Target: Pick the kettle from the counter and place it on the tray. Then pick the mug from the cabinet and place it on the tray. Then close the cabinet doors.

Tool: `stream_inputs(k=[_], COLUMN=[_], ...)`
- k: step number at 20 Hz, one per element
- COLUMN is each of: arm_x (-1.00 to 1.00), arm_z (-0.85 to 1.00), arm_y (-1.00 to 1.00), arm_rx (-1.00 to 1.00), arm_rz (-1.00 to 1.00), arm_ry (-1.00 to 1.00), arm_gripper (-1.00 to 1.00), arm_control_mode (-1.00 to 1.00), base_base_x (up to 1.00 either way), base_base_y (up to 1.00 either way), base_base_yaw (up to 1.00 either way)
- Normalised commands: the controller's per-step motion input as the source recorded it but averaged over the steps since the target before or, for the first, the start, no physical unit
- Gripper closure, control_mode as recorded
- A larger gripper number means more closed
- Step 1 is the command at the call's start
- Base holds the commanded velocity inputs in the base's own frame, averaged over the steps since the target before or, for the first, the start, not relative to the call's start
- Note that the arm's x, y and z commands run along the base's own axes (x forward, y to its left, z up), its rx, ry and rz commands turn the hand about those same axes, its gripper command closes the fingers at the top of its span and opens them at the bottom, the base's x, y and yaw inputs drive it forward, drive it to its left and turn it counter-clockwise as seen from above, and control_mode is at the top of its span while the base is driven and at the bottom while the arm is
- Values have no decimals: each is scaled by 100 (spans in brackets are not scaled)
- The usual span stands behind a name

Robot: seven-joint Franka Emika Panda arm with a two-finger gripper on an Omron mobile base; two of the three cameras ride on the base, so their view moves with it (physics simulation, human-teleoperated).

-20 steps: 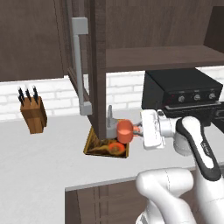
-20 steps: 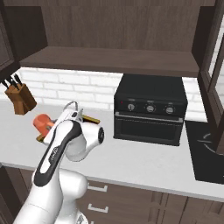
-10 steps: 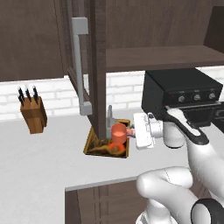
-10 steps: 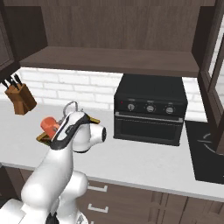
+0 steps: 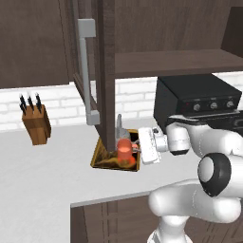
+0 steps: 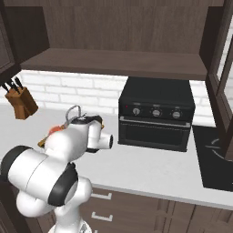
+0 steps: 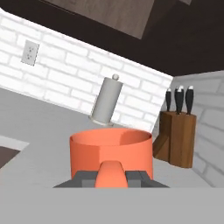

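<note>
Mug now lower over tray, gripper horiz., clamped on its handle.

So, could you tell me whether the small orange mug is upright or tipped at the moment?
Upright: the small orange mug shows a level round rim on top, its loop handle clamped in the gripper, above the golden-rimmed square tray.

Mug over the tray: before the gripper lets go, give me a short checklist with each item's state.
1. Gripper shut on the mug by its handle: ok.
2. Mug upright: ok.
3. Mug above the tray: ok.
4. Kettle already on the tray: ok.
5. Mug's base touching the tray floor: cannot tell.
6. Gap between mug and kettle: cannot tell.
</note>
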Motion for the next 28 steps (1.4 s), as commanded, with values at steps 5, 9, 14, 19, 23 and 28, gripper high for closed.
stream_inputs(k=[5,9,14,19,23,28], arm_x=[30,25,20,14,17,1], arm_z=[-32,-32,-39,-21,-16,-21], arm_y=[0,0,13,16,11,0], arm_rx=[0,0,0,0,0,-1], arm_rz=[2,1,0,0,0,0], arm_ry=[0,0,1,6,6,6], arm_gripper=[100,100,100,100,100,100], arm_control_mode=[-100,-100,-100,-100,-100,-100], base_base_x=[0,0,0,0,0,0], base_base_y=[0,0,0,0,0,0], base_base_yaw=[0,0,0,0,0,0])
